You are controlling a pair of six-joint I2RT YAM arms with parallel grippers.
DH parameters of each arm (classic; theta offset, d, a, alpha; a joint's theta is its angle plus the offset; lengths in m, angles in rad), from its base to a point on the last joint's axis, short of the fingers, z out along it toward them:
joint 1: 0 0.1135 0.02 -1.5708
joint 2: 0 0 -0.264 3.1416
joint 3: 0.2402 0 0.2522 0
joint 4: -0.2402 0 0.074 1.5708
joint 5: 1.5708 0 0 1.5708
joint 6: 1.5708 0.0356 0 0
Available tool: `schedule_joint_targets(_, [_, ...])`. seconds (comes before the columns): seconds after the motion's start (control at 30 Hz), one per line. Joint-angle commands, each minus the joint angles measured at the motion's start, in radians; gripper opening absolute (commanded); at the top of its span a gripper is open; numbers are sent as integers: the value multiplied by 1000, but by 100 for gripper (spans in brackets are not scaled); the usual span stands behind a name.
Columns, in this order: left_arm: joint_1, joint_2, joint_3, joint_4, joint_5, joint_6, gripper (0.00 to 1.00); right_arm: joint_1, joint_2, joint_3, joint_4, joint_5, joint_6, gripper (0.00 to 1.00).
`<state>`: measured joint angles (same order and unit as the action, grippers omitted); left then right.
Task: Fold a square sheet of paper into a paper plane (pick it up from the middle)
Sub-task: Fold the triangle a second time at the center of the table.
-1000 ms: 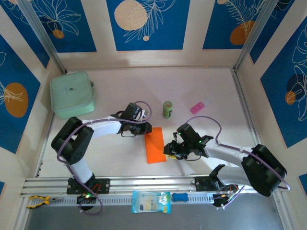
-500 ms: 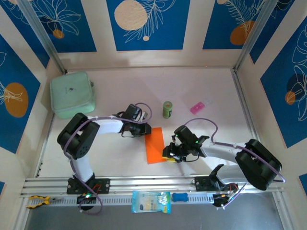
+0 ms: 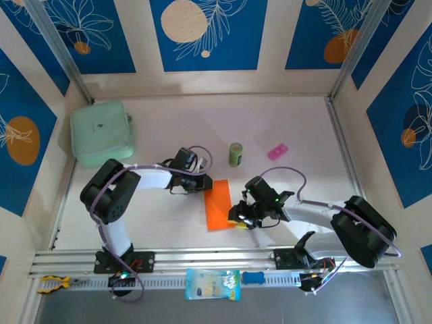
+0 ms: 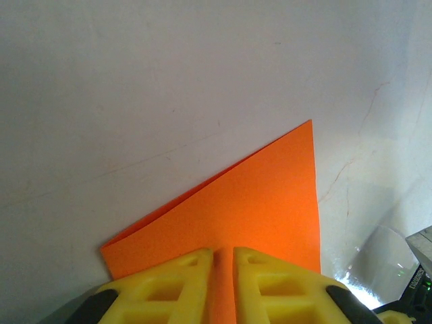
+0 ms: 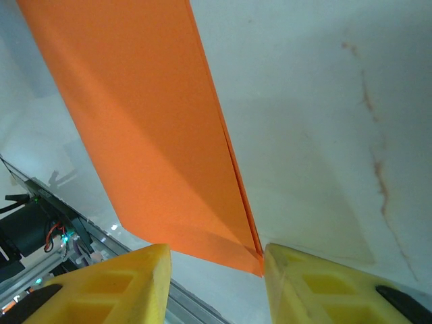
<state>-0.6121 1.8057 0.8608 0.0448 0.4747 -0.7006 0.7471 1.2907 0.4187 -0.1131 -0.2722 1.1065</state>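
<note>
At the upper left of the top view, the mint-green pouch is lying well apart from the work and posing no trouble. Left of centre, the left tool is bearing on the upper left corner of the square sheet of paper, which is lying folded into a long strip in the middle of the tabletop. In the left wrist view this tool is showing its jaws nearly closed, with a thin line of orange in the slit. Whether it is pinching a layer or only pressing down, I cannot tell. If it is merely pressing, the sheet could be sliding out from under it the moment the other side pulls. Further right, the right tool is sitting at the strip's lower right corner, and its wrist view is showing the jaws standing partly open, gripping nothing, with that corner just beside the right-hand finger. The two layers are visibly splitting along the right edge there, so a closing tool is likely catching just one layer, or nudging the corner and skewing the crease. Dragging it could also be crumpling thin paper.
</note>
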Motion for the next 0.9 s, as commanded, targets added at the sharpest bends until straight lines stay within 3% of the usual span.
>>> schedule_joint_targets(0.0, [4,29,-42,-46,-35,2,17,9,23,5,-1,-32,18,41])
schedule_joint_targets(0.33, [5,29,-46,-27,-24,-11,17,22,62,6,69,-62,27,36])
schedule_joint_targets(0.87, [5,29,-47,-10,-10,-20,17,24,21,27,75,-26,32,37])
